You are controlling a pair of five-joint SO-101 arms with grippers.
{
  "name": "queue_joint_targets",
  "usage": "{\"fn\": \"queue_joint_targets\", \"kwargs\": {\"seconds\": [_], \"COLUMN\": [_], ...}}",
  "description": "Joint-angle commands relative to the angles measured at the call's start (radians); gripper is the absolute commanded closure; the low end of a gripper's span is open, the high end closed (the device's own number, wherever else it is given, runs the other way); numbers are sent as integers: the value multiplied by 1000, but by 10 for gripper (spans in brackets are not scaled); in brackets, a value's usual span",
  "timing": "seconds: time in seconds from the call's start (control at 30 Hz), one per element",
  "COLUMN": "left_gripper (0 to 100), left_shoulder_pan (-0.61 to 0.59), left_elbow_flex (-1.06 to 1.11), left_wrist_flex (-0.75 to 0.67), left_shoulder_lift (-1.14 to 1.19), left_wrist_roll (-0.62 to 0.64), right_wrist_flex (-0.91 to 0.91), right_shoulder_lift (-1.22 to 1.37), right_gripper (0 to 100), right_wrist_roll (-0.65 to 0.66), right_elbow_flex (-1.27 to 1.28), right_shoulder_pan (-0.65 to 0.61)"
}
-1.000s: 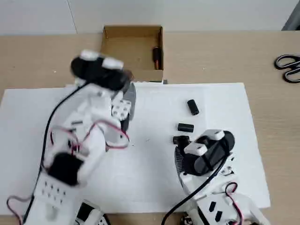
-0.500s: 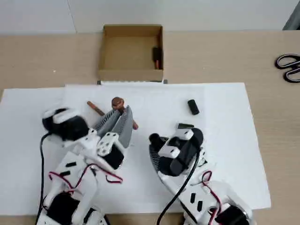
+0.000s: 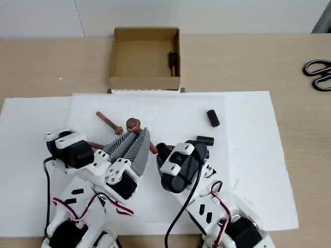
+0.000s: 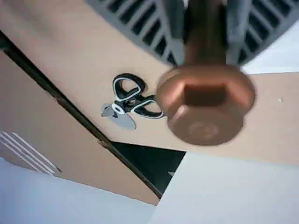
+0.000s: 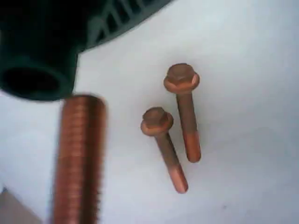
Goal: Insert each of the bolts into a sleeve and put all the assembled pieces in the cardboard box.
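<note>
Bolt (image 3: 133, 124) pinched between fingers (image 3: 126, 146) of left gripper (image 3: 139, 135), head toward cardboard box (image 3: 118, 54), threaded end just beside mouth of black sleeve (image 5: 35, 70) clamped in fingers (image 5: 122, 17) of right gripper (image 3: 162, 153). Two loose bolts (image 5: 183, 112) left on white paper (image 3: 248, 155), loose sleeves (image 3: 212, 118) nearby, assembled piece (image 3: 173, 62) inside box on tabletop (image 3: 248, 62).

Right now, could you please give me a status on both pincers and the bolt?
Left pincer shut on a bolt; right pincer shut on a sleeve. Bolt tip beside the sleeve mouth, not inserted. Two loose bolts on the paper, apart from both.
</note>
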Motion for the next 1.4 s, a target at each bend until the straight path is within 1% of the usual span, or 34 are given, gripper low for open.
{"fn": "queue_joint_targets", "kwargs": {"seconds": [0.0,0.27,0.8,0.93,1.03,1.37], "left_gripper": [995,995,995,995,995,995], "left_shoulder_pan": [3,3,3,3,3,5], "left_elbow_flex": [-50,-50,-45,-45,-45,-2], "left_wrist_flex": [0,-5,2,44,64,63], "left_shoulder_lift": [-15,-15,-15,-14,-14,-14], "left_wrist_roll": [5,5,5,5,5,5], "right_wrist_flex": [-24,5,5,2,7,7], "right_shoulder_lift": [-5,-5,-5,-5,-5,-5], "right_gripper": [996,996,996,996,996,996], "right_wrist_roll": [14,15,17,72,78,78], "right_elbow_flex": [-25,-43,-71,-72,-103,-114], "right_shoulder_pan": [-12,-30,-56,-56,-56,-56]}}
